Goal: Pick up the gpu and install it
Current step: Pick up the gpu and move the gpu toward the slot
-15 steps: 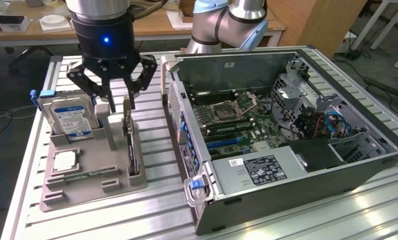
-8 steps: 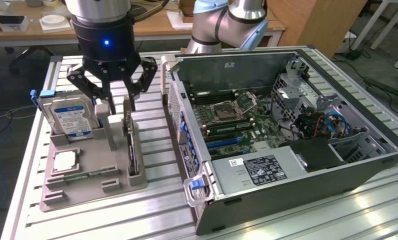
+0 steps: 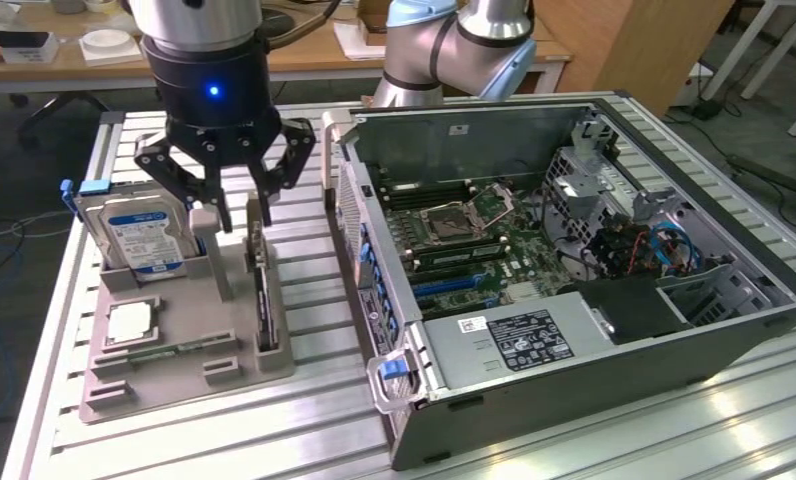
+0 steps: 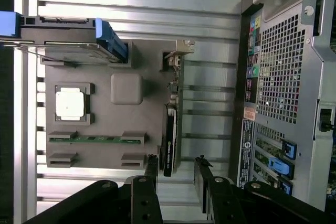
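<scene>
The gpu (image 3: pixel 259 292) is a slim dark card standing on edge in a slot along one side of the grey fixture tray (image 3: pixel 225 368). In the wrist view the gpu (image 4: pixel 170 132) runs lengthwise, with its silver bracket (image 4: pixel 178 51) at the far end. My gripper (image 3: pixel 242 215) hangs just above the card's near end, open and holding nothing. Seen from the wrist, the gripper (image 4: pixel 176 174) has one fingertip on each side of the card's line. The open computer case (image 3: pixel 452 130) lies on the exterior view's right with its motherboard (image 3: pixel 478 240) exposed.
On the tray stand a silver hard drive (image 3: pixel 138 235) with a blue-white label, a processor chip (image 3: pixel 131 320) and a green memory stick (image 3: pixel 171 350). The case's perforated back panel (image 4: pixel 283 77) is close beside the tray. Everything rests on a slatted aluminium table (image 3: pixel 318 430).
</scene>
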